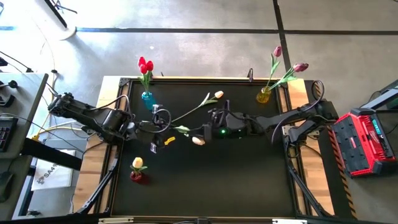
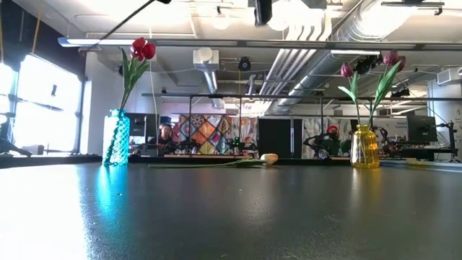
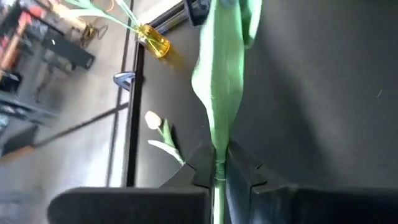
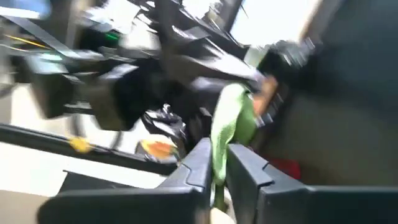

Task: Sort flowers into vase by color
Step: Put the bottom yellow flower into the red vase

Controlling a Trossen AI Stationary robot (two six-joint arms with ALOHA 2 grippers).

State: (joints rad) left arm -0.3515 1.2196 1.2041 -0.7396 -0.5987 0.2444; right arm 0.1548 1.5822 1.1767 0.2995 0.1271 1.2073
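Writing: none readable.
Teal vase (image 1: 147,98): three red flowers (image 1: 145,65).
Yellow vase (image 1: 263,96): two magenta flowers (image 1: 300,67).
Red vase (image 1: 137,176): one cream flower (image 1: 137,163).
Left end effector (image 3: 219,163): clamped on a green stem (image 3: 217,118) mid-tabletop (image 1: 249,180).
Right end effector (image 4: 217,163): narrow, pinching the same stem.

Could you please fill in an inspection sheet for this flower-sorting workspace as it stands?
Surface: black table mat, flat.
Job's things: red tulips in teal glass vase; magenta tulips in yellow glass vase; cream tulip in red vase; loose cream tulip lying at the mat's far side; green-stemmed cream tulip held mid-table.
Clutter: small yellow piece, cannot tell what.
Grippers: left gripper and right gripper, jaws of both shut on the held tulip.
Cables: yellow cable beside the left arm.
Surroundings: red case; a person in the room beyond.
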